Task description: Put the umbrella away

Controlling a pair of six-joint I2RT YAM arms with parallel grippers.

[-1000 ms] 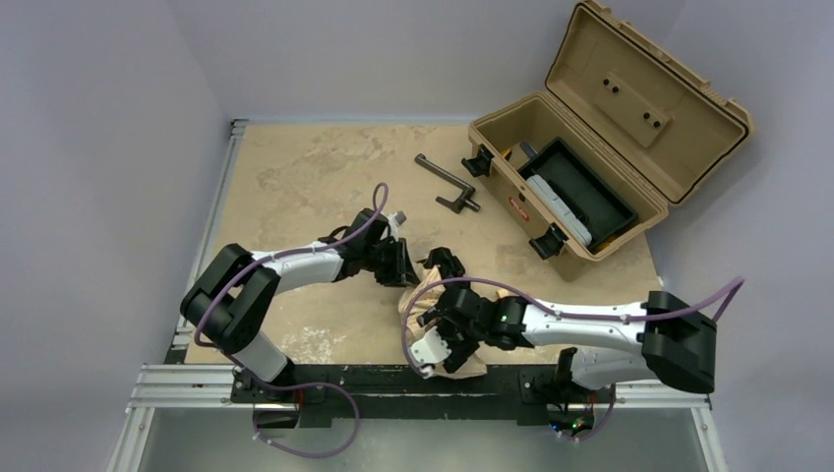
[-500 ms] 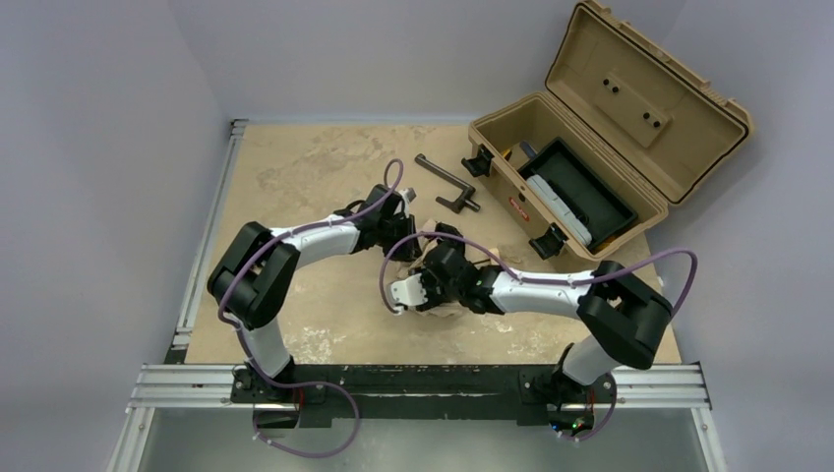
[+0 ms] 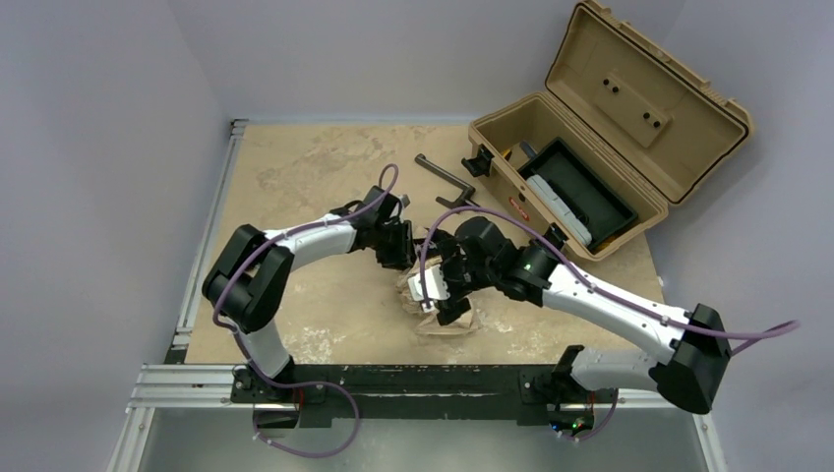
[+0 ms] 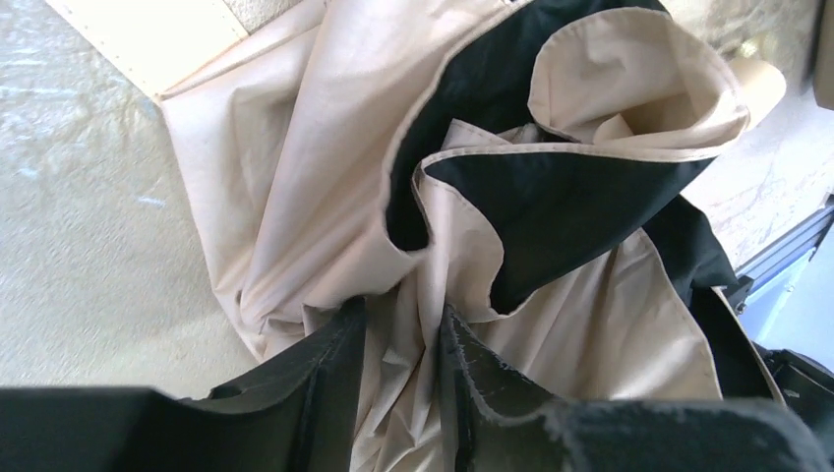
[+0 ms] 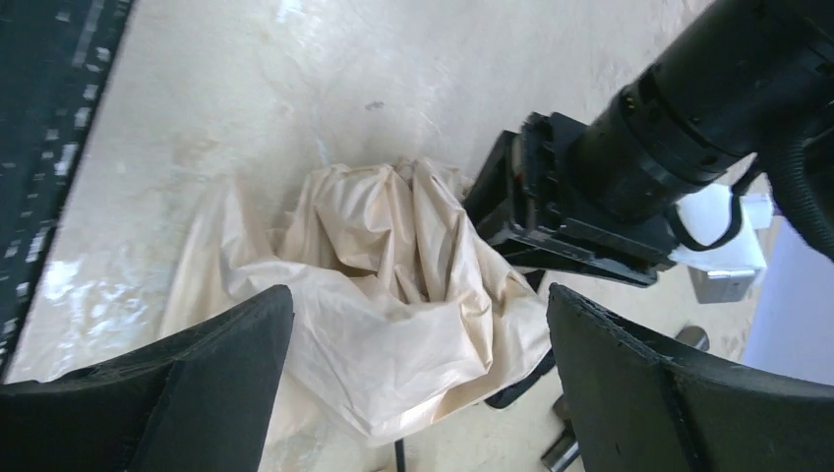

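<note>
Gathering step: the umbrella (image 3: 445, 317) lies crumpled near the middle of the counter (image 3: 295, 187), left jaws clenched on its fabric, right jaws released above. Next, I reckon, the right must close on it.

umbrella (image 3: 447, 323): one, crumpled on the table (image 3: 295, 177), near the middle.
arms: two, the left arm (image 3: 305, 244) and the right arm (image 3: 610, 300).
grippers: two, the left gripper (image 3: 401, 260) and the right gripper (image 3: 454, 307), each with two jaws.
case (image 3: 511, 202): one, far right, lid open.
latches (image 3: 479, 162): two, black, on the case's near wall.
tray (image 3: 612, 204): one, black, inside the case.
bar (image 3: 443, 180): one, L-shaped, just left of the case.
cables (image 3: 379, 192): two, purple, one per arm.
table: one.
</note>
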